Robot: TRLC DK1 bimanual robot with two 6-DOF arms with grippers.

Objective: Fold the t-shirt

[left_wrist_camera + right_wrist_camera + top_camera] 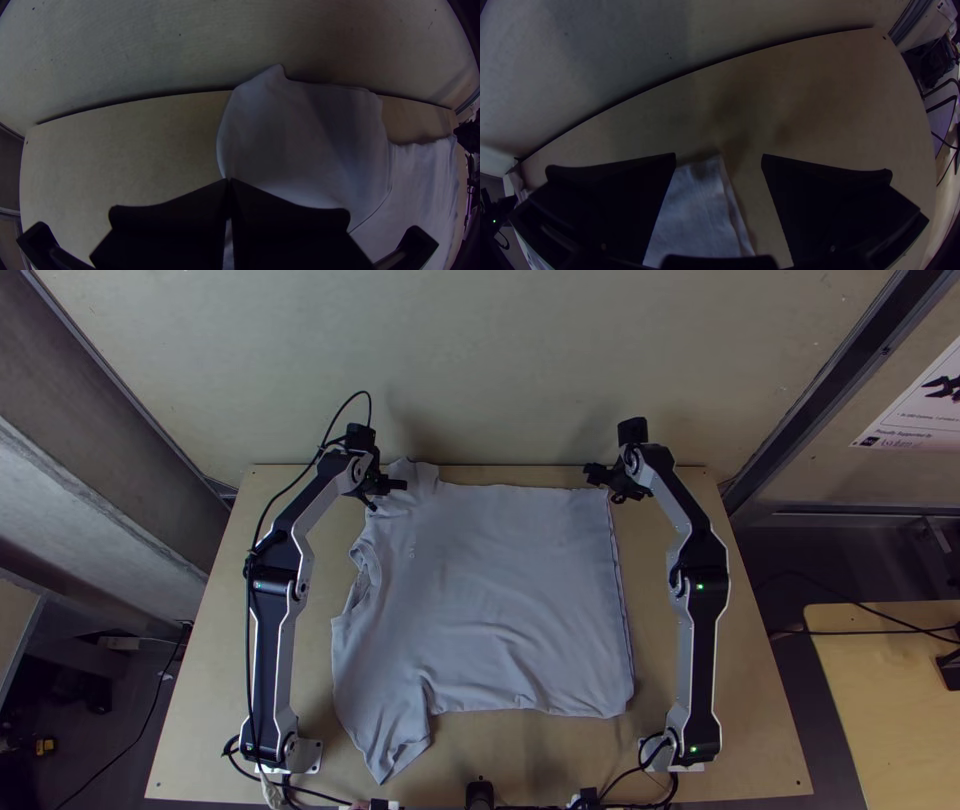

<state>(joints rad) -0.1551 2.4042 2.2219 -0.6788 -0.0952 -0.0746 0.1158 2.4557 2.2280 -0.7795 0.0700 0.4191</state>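
Pinching the shirt [500, 590], spread on the table [740, 690], near its far sleeve [300, 125] with the left gripper [229, 180], and poising the right gripper [719, 154] wide at the far hem corner [711, 169], likely to fold evenly.

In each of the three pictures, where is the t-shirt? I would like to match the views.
Top view: the t-shirt lies across the middle.
Left wrist view: from the centre towards the right edge, partly behind the left gripper.
Right wrist view: mainly lower middle, its corner seen through the open right gripper.
Shared landmark: the table's far edge, crossing every view.
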